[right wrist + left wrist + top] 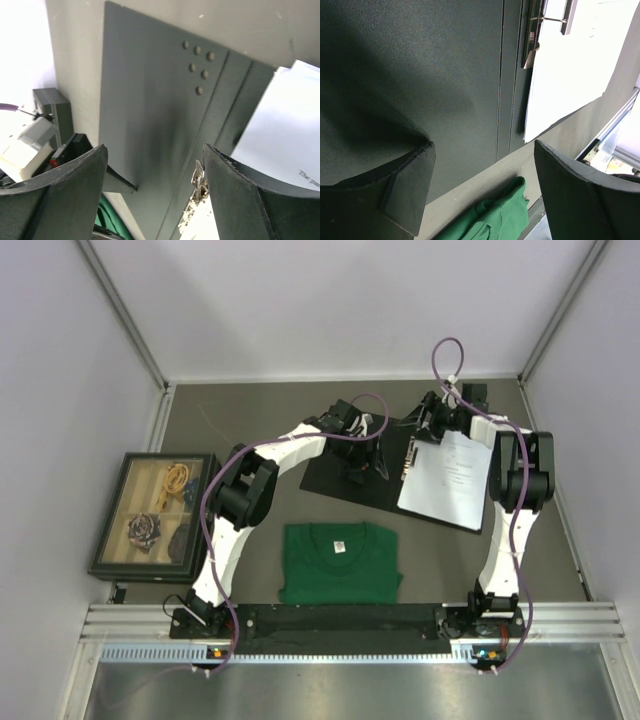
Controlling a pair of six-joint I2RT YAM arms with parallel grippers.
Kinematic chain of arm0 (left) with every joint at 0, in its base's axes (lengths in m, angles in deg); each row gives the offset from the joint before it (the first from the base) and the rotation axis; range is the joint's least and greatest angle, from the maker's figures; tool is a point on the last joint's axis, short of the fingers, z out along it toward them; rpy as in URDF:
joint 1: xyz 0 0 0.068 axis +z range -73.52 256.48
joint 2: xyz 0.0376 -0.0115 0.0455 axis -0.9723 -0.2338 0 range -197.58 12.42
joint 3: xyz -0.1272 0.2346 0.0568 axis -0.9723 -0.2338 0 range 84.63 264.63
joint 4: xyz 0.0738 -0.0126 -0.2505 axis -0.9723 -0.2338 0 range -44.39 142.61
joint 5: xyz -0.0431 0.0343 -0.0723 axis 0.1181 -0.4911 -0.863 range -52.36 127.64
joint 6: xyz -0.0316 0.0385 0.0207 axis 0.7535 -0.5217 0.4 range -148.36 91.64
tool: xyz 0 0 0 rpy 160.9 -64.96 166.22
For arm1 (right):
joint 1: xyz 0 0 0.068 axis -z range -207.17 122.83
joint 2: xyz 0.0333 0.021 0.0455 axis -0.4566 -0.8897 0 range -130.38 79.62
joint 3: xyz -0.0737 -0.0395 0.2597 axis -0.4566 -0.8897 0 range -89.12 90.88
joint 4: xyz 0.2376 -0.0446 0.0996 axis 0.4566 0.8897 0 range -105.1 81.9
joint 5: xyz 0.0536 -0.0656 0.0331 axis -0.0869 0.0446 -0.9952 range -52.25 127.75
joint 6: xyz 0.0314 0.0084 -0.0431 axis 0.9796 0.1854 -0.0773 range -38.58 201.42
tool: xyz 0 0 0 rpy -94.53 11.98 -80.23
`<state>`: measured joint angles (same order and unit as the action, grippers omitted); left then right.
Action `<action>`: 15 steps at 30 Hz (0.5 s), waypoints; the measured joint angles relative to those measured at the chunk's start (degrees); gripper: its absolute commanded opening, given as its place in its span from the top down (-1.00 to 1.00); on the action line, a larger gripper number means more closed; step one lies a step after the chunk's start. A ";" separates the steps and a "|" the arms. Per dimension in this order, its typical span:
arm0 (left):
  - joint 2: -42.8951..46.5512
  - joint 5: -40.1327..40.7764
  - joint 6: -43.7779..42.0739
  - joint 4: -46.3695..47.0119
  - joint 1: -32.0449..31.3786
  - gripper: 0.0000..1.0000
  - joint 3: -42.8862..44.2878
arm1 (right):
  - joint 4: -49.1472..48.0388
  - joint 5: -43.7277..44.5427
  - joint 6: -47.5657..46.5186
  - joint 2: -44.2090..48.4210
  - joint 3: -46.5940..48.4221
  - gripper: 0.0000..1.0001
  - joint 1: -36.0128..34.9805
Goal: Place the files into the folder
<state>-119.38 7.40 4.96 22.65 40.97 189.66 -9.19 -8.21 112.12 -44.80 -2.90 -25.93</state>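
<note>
Files (450,480) on open folder (330,480), long axis near-far.

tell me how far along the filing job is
Done: the folder lies open, black inside up, and the files lie on its right half beside the clip. In hand: nothing; left gripper and right gripper hover open above it. Left: probably closing the cover.

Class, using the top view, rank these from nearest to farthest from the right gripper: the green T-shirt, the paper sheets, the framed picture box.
1. Paper sheets, on the right half of the folder, just beside the right gripper.
2. Green T-shirt, centre, towards the front.
3. Framed picture box, far left.
</note>
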 measured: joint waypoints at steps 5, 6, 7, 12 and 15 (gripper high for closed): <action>0.00 0.00 0.04 0.00 0.00 -0.68 0.00 | -0.59 -1.33 0.90 0.00 0.00 -0.50 -0.07; 0.00 0.00 0.04 0.00 0.00 -0.68 0.00 | -0.63 -1.55 1.07 0.04 -0.11 -0.50 -0.11; 0.00 0.00 0.07 0.00 0.00 -0.68 0.00 | -0.68 -1.81 1.22 0.15 -0.35 -0.50 -0.17; 0.00 0.00 0.42 0.02 0.00 -0.68 0.00 | -0.48 -2.43 2.49 0.96 -1.88 -0.49 -0.48; 0.00 -0.04 0.61 0.07 0.00 -0.68 0.00 | -0.37 -2.73 3.28 2.40 -3.72 -0.49 -0.72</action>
<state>-119.38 7.36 5.57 22.72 40.97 189.66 -9.56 -10.94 115.40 -42.39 -6.62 -26.65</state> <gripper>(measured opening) 0.841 0.746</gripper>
